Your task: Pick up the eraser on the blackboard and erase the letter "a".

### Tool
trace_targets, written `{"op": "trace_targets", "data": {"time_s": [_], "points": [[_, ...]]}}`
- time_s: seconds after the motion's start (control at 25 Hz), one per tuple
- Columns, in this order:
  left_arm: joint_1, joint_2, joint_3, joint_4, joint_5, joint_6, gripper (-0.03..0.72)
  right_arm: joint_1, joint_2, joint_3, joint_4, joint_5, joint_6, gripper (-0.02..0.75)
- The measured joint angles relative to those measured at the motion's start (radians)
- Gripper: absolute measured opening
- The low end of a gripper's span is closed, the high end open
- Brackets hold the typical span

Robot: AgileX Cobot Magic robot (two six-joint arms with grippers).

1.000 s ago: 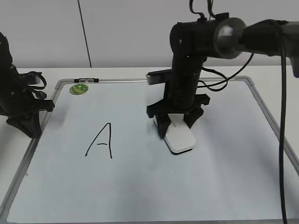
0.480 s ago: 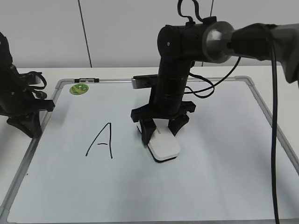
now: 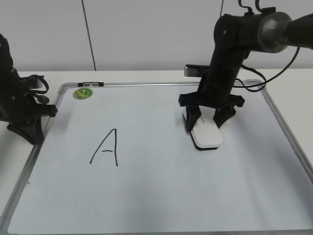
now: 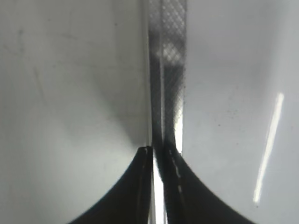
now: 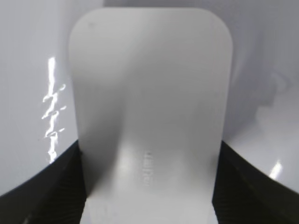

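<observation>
The blackboard (image 3: 146, 196) is a white board with a grey frame lying flat on the table. My right gripper (image 3: 207, 122) is shut on the white eraser (image 3: 206, 135) and holds it flat against the board right of centre. The eraser fills the right wrist view (image 5: 149, 102) between the two dark fingers. No lowercase "a" shows on the board; only a capital "A" (image 3: 105, 148) stands at the left. My left gripper (image 4: 156, 154) is shut on the board's left frame edge (image 4: 167, 70).
A round green sticker (image 3: 82, 93) sits at the board's far left corner. The left arm's gripper is at the board's left edge. Cables trail from the right arm near the board's far right corner (image 3: 254, 84).
My right gripper, with the eraser pressed on the board, swept left toward the middle, then back to the right, ending farther right than a second ago. The left arm has not moved.
</observation>
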Motion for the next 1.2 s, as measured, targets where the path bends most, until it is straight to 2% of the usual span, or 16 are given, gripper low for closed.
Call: {"op": "trace_targets", "data": {"time_s": [0.28,0.48,0.68,1.04,1.2], "points": [[0.000,0.000,0.000,-0.002,0.004,0.000,0.044,-0.019,-0.066,0.020,-0.031,-0.004,0.011,0.519],[0.000,0.000,0.000,-0.002,0.004,0.000,0.044,-0.019,-0.211,0.028,-0.159,-0.004,0.074,0.519],[0.000,0.000,0.000,-0.002,0.004,0.000,0.048,-0.049,-0.303,0.110,-0.212,-0.002,0.095,0.519],[0.000,0.000,0.000,-0.002,0.004,0.000,0.049,-0.232,-0.353,0.334,-0.232,-0.002,0.092,0.519],[0.000,0.000,0.000,-0.002,0.004,0.000,0.049,-0.269,-0.353,0.370,-0.220,-0.002,0.041,0.519]]}}
